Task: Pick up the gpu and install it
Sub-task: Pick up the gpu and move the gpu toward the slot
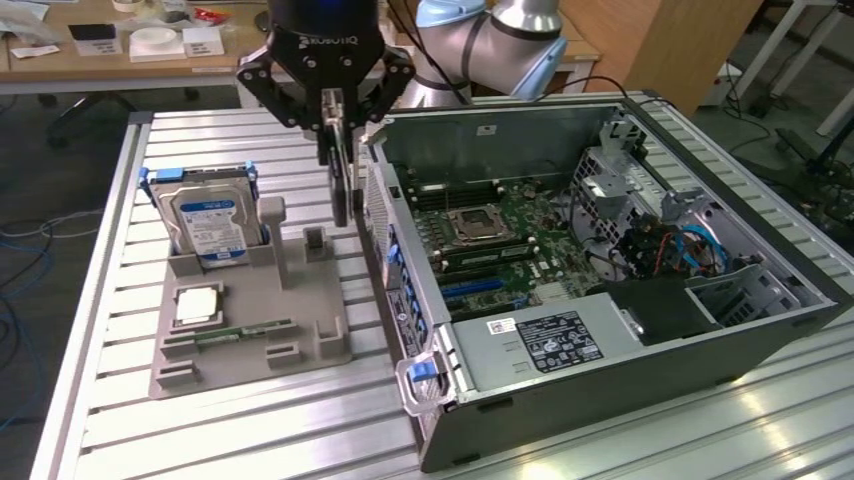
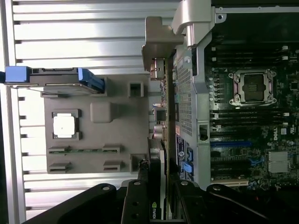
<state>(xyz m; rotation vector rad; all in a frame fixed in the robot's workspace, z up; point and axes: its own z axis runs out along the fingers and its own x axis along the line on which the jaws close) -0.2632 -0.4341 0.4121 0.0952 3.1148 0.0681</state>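
Note:
The gpu (image 1: 342, 190) hangs edge-on and upright in the air, a thin black card between the grey holder (image 1: 300, 320) and the open computer case (image 1: 561, 340). My gripper (image 1: 335, 140) is shut on its upper end. In the wrist view the gpu (image 2: 158, 140) runs away from my gripper (image 2: 158, 205), with its silvery metal bracket (image 2: 161, 42) at the far end. The card is beside the case's perforated rear wall (image 2: 186, 107), just outside it. The motherboard (image 1: 487, 235) lies exposed inside the case.
The grey holder carries a silver hard drive (image 1: 207, 215) with a blue label, a square processor (image 1: 198, 305) and a narrow green memory stick (image 1: 247, 330). The case has drive cages and cables (image 1: 667, 240) on the exterior view's right. Everything stands on a ribbed aluminium table (image 1: 200, 430).

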